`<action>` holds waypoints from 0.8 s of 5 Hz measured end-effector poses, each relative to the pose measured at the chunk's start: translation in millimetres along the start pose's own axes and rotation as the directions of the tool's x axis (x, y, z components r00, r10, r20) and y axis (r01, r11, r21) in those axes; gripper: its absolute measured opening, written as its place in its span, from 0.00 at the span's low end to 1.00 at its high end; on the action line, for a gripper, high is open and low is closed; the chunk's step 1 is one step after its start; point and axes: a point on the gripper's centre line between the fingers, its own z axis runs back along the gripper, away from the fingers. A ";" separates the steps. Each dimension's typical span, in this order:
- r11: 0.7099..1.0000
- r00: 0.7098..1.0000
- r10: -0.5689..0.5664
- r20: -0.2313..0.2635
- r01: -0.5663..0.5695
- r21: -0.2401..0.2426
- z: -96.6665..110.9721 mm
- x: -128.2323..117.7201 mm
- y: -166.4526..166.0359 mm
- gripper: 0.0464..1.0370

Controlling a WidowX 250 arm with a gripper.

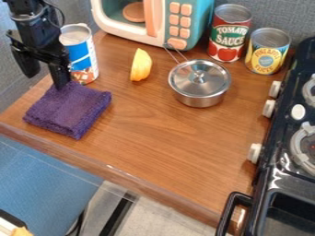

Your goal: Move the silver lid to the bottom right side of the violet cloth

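At the upper left, my gripper (45, 81) hangs with its fingers apart and nothing visible between them. One fingertip is over the back edge of the folded violet cloth (69, 109), and whether it touches the cloth I cannot tell. The cloth lies at the left of the wooden counter. Right of centre, the round silver lid (199, 78) with its small knob covers a silver pot (200, 100), well to the right of the gripper. The pot's wire handle points up and left.
A blue and white can (84, 55) stands just behind the cloth. A yellow-orange toy piece (141, 65) sits between can and pot. Behind are a toy microwave (178, 20), a tomato can (229, 34) and a yellow can (267, 51). The black stove (283, 152) borders the right side.
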 end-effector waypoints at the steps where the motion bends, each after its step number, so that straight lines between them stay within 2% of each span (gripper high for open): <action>1: 1.000 1.000 0.007 -0.021 -0.008 -0.018 -7.6 -3.1 -3.1 0.96; 2: 0.998 0.999 -0.040 -0.012 0.039 -0.047 -13.7 2.8 -32.2 0.96; 3: 0.994 0.995 -0.094 0.033 0.096 -0.047 -6.3 15.0 -57.9 0.96; 4: 0.981 0.981 -0.173 0.082 0.179 -0.070 2.1 31.0 -96.8 0.96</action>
